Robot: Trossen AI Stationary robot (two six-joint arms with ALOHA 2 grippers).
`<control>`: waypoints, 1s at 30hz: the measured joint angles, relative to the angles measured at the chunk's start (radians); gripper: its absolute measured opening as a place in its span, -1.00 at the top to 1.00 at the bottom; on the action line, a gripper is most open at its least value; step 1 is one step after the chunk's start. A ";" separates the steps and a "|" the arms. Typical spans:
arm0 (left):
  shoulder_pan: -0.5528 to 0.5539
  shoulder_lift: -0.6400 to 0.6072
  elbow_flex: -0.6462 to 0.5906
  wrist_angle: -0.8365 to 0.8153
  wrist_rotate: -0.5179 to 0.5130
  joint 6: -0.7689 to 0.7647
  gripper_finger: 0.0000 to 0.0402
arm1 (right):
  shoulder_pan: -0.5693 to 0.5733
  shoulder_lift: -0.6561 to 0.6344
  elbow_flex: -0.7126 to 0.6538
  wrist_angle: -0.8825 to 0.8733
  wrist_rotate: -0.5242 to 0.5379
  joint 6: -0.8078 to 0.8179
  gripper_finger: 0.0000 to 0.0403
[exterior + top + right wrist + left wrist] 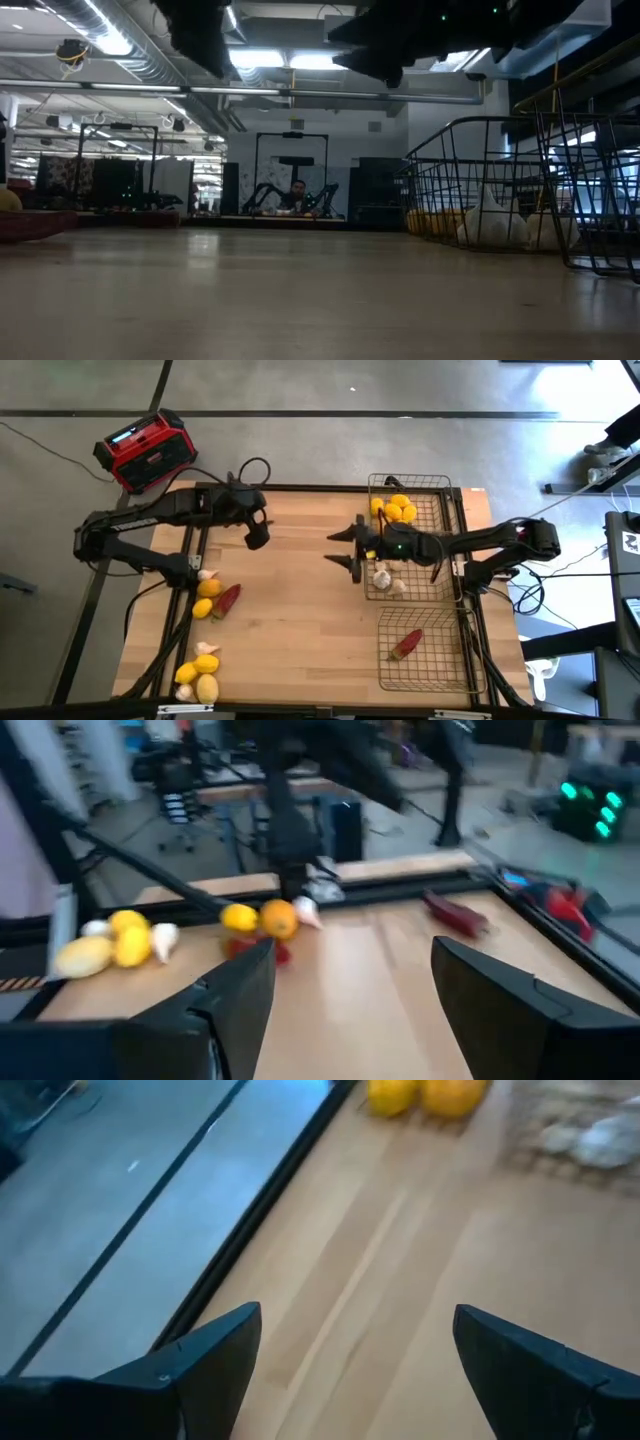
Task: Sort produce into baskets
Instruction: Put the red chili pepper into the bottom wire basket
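While both hover open, right pincer (340, 547) flanks the garlic basket (437, 592).

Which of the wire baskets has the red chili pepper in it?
The basket nearest the table's front edge, holding only a chili pepper. The far one holds lemons and garlic.

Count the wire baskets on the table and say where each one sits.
2, both on the table's right side in the high view: lemon and garlic basket at the far edge, chili basket nearest. None appears hidden.
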 joint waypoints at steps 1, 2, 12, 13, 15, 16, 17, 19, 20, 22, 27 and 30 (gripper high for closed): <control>0.013 0.000 0.000 -0.017 -0.004 -0.010 -0.62 | 0.014 0.009 0.000 0.023 -0.005 -0.015 -0.31; 0.025 0.000 0.000 -0.033 -0.006 -0.020 -0.62 | 0.024 0.016 0.000 0.036 -0.005 -0.031 -0.31; 0.177 0.005 -0.093 -0.034 -0.011 -0.046 -0.62 | 0.053 0.068 0.000 0.102 -0.005 -0.052 -0.31; 0.191 0.005 -0.104 -0.033 -0.011 -0.051 -0.62 | 0.053 0.074 0.000 0.104 -0.005 -0.050 -0.31; 0.218 0.008 -0.127 -0.022 -0.011 -0.063 -0.62 | 0.053 0.084 0.000 0.110 -0.005 -0.050 -0.31; 0.234 0.013 -0.139 -0.015 -0.012 -0.069 -0.62 | 0.053 0.090 0.000 0.113 -0.005 -0.050 -0.31; 0.249 0.020 -0.152 -0.004 -0.017 -0.076 -0.62 | 0.053 0.097 0.000 0.123 -0.005 -0.050 -0.31; 0.277 0.047 -0.166 0.005 -0.025 -0.080 -0.62 | 0.053 0.099 0.001 0.122 -0.005 -0.049 -0.31; 0.287 0.064 -0.169 0.006 -0.027 -0.080 -0.62 | 0.053 0.099 0.001 0.124 -0.005 -0.050 -0.31; 0.308 0.103 -0.175 -0.010 -0.029 -0.069 -0.62 | 0.053 0.098 0.001 0.126 -0.005 -0.049 -0.31; 0.373 0.209 -0.177 -0.009 -0.039 -0.024 -0.62 | 0.060 0.098 0.001 0.124 -0.015 -0.048 -0.31; 0.428 0.266 -0.177 -0.020 -0.045 -0.011 -0.62 | 0.060 0.098 0.001 0.121 -0.022 -0.052 -0.31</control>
